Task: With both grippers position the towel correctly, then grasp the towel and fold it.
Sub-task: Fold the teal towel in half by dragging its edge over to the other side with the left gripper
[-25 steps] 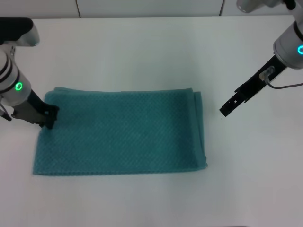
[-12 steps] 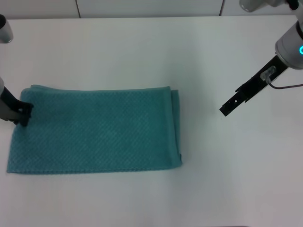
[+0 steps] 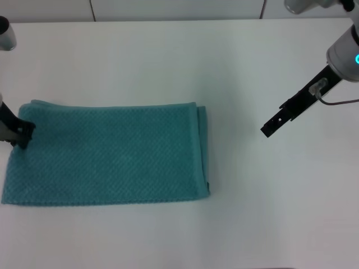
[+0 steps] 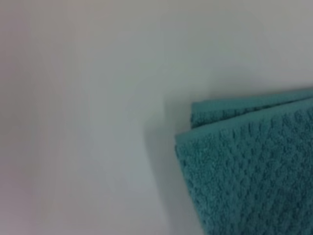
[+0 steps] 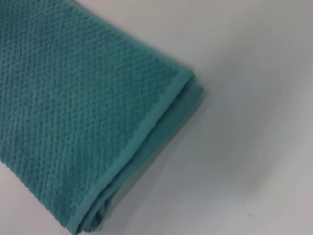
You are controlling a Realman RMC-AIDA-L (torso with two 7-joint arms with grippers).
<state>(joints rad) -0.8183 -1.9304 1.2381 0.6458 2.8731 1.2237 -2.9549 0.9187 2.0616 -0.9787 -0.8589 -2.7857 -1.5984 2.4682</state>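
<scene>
The teal waffle-weave towel (image 3: 106, 154) lies flat in a folded rectangle at the left of the white table, its layered edges facing right. My left gripper (image 3: 23, 134) sits at the towel's far left corner, at the view's left edge, shut on the cloth there. That corner (image 4: 254, 166) shows in the left wrist view, without my fingers. To the right of the towel and clear of it, my right gripper (image 3: 267, 130) hangs above the table with its fingers wide open and nothing in them. The right wrist view looks down on the towel's layered right corner (image 5: 73, 107).
The white table (image 3: 168, 56) stretches bare behind, in front of and to the right of the towel. A grey cable (image 3: 336, 102) hangs by the right arm. The towel's left edge lies close to the view's left border.
My left gripper has moved left, dragging the whole towel with it, a large shift at first and a small one since. The right gripper has stayed put.
</scene>
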